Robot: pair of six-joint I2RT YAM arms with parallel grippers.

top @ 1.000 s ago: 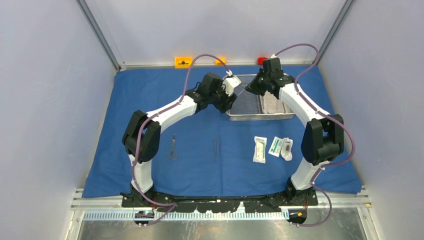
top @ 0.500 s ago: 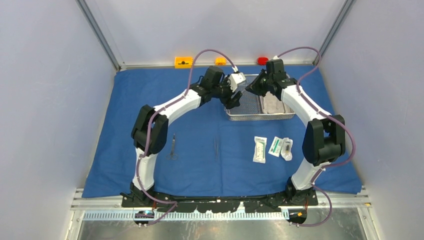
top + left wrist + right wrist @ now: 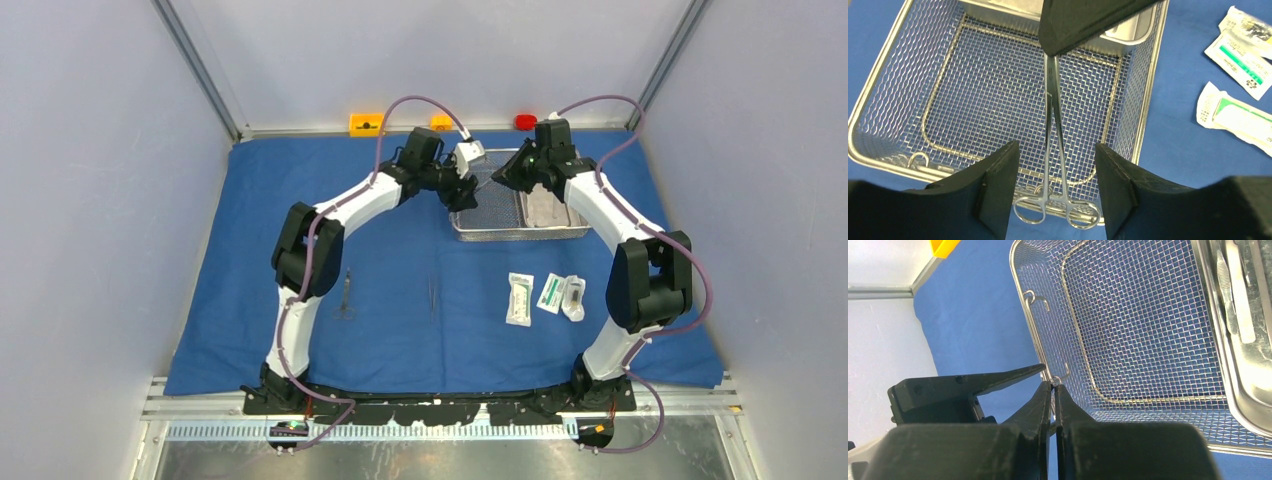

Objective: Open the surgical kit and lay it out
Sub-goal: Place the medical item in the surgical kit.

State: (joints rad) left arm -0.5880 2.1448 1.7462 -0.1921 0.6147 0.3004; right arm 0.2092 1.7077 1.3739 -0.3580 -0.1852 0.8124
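Observation:
The blue cloth wrap [image 3: 300, 190] lies spread out, with the wire-mesh basket [image 3: 500, 222] at the back and the steel tray [image 3: 556, 212] in its right half. My right gripper [image 3: 1053, 385] is shut on the tip end of slim metal forceps [image 3: 1053, 125] and holds them over the basket [image 3: 878, 100]. My left gripper [image 3: 1055, 152] stands open, with the forceps' ring handles between its fingers and untouched. Scissors [image 3: 345, 295], tweezers [image 3: 432, 298] and three white packets [image 3: 545, 296] lie on the cloth.
Further instruments [image 3: 1233, 295] lie in the steel tray [image 3: 1248, 365]. Orange blocks [image 3: 366, 123] and a red block [image 3: 525, 121] sit at the back edge. Grey walls close in on both sides. The two grippers [image 3: 480, 188] are close together above the basket's left part.
My left arm has reached farther back and right, bringing its open gripper around the forceps' handles. The right arm has barely moved and keeps its hold.

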